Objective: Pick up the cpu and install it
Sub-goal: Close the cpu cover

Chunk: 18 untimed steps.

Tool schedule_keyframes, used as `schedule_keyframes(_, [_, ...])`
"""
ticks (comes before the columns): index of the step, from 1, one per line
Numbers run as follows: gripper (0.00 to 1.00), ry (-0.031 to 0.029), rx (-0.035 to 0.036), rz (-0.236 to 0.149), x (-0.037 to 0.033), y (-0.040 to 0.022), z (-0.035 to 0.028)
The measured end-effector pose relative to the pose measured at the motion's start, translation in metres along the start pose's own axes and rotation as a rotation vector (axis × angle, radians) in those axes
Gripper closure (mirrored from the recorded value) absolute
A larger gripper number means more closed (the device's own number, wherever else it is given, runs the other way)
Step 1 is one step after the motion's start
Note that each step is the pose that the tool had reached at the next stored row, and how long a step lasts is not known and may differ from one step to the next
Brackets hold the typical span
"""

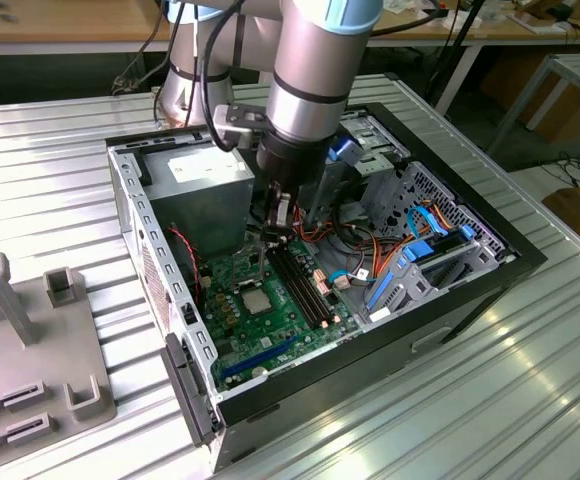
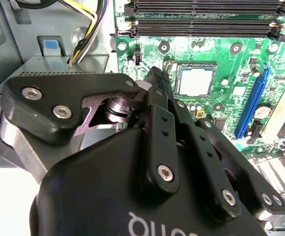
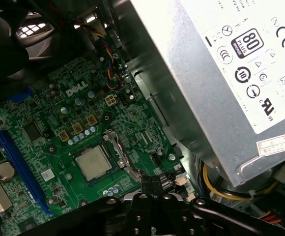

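cpu (image 3: 93, 162): dull grey metal lid, matt and smooth, sitting in a bright metal frame
motherboard (image 1: 270, 310): green board, slightly glossy, showing small shiny solder points
memory slots (image 2: 206, 19): black plastic, matt
gripper (image 2: 155, 81): black matt links, looking like plastic or coated metal, with bright steel screws
power supply (image 3: 216, 73): bare grey sheet metal, satin, carrying glossy paper labels
case (image 1: 170, 300): unpainted perforated sheet metal inside, black outer shell
table (image 1: 60, 160): ribbed metal, reflecting light in bright streaks

A workshop or lab: ribbed metal table (image 1: 60, 150), wooden workbenches (image 1: 60, 25), open computer case (image 1: 440, 300).
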State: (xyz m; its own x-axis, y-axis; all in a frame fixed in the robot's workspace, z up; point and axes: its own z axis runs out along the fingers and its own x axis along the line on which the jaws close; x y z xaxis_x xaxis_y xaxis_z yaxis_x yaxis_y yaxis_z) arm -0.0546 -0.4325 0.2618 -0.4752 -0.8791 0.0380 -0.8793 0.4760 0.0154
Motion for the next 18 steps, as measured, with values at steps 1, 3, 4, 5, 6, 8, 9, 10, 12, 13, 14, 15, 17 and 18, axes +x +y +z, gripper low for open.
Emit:
schedule_keyframes(1, [0.89,-0.0015,-0.0008,0.000,0.0010,-0.0005,0.0000])
schedule_keyframes(3, [0.89,-0.0039,-0.0020,0.000,0.0028,-0.0014,0.0001])
schedule_keyframes(4, [0.89,-0.0050,-0.0026,0.000,0.0036,-0.0019,0.0001])
schedule_keyframes(5, [0.89,-0.0056,-0.0029,0.000,0.0041,-0.0022,0.0002])
schedule_keyframes(6, [0.89,-0.0060,-0.0032,0.000,0.0045,-0.0023,0.0002])
schedule_keyframes(8, [0.89,-0.0066,-0.0035,0.000,0.0047,-0.0025,0.0002])
schedule_keyframes(9, [0.89,-0.0067,-0.0036,0.000,0.0047,-0.0025,0.0002])
schedule_keyframes(10, [0.89,-0.0066,-0.0036,0.000,0.0048,-0.0025,0.0001])
schedule_keyframes(12, [0.89,-0.0072,-0.0039,0.000,0.0048,-0.0025,0.0002])
schedule_keyframes(13, [0.89,-0.0074,-0.0040,0.000,0.0047,-0.0025,0.0002])
schedule_keyframes(14, [0.89,-0.0074,-0.0040,0.000,0.0041,-0.0023,0.0001])
schedule_keyframes(15, [0.89,-0.0074,-0.0040,0.001,0.0035,-0.0022,0.0001])
schedule_keyframes(17, [0.89,-0.0075,-0.0041,0.003,0.0028,-0.0022,0.0001])
schedule_keyframes(18, [0.89,-0.0076,-0.0042,0.003,0.0026,-0.0021,0.0000])
